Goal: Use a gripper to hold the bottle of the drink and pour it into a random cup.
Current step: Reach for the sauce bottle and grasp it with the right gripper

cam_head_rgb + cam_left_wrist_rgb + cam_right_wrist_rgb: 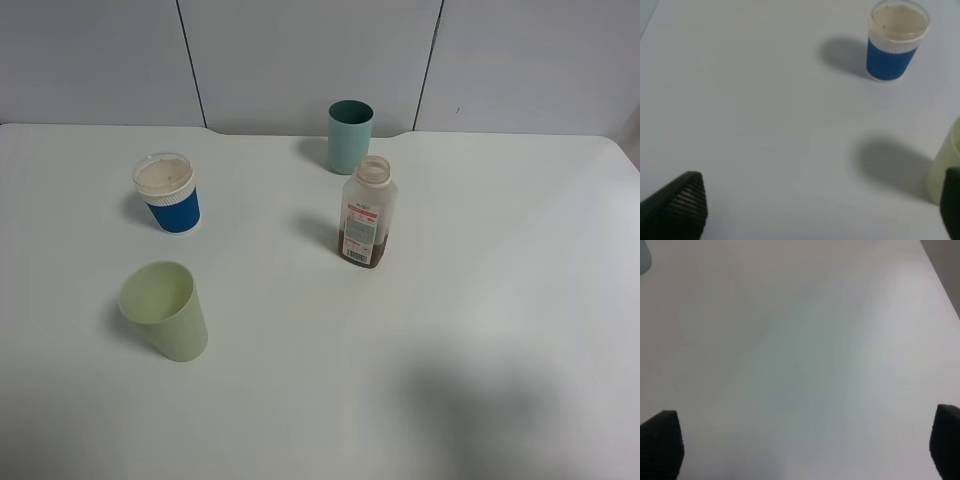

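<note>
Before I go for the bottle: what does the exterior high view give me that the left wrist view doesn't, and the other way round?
Only the exterior high view: the bottle of the drink, upright with its mouth uncapped, and the teal cup just beyond it. Only the left wrist view: the left pincer, its two dark fingertips spread wide with nothing between them. Both: the blue-sleeved cup with clear lid, the pale yellow-green cup, which is cut off at the wrist picture's edge, and the white table.
</note>
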`<state>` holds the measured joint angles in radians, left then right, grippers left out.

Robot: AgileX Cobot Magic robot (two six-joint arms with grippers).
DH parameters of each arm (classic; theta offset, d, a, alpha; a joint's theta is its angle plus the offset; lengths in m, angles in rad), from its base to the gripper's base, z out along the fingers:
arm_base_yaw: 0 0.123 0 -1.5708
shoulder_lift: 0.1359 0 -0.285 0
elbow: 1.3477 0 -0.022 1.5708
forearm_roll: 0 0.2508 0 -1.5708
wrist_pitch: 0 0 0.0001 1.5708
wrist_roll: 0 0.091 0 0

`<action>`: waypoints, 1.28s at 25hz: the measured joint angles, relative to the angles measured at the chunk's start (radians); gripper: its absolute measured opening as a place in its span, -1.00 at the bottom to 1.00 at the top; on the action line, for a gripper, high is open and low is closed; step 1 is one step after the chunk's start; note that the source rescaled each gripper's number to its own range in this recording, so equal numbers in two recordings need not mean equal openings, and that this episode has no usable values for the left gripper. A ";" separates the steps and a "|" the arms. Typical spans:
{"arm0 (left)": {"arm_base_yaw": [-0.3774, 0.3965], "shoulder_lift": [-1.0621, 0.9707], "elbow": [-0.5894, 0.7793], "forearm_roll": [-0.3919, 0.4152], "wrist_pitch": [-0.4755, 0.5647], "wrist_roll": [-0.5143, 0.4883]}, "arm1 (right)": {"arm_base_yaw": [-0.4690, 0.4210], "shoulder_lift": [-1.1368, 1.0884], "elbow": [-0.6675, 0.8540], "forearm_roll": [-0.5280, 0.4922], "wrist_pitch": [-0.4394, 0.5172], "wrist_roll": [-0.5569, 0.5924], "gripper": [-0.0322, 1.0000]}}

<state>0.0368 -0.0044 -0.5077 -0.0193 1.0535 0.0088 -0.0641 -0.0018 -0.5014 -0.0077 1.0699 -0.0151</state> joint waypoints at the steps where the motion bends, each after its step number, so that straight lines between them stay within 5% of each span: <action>1: 0.000 0.000 0.000 0.000 0.000 0.000 | 0.000 0.000 0.000 0.000 0.000 0.000 1.00; 32: 0.000 0.000 0.000 0.001 0.000 0.000 | 0.000 0.000 0.000 0.000 0.000 0.000 1.00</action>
<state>0.0368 -0.0044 -0.5077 -0.0183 1.0535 0.0088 -0.0641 -0.0018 -0.5014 -0.0077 1.0699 -0.0151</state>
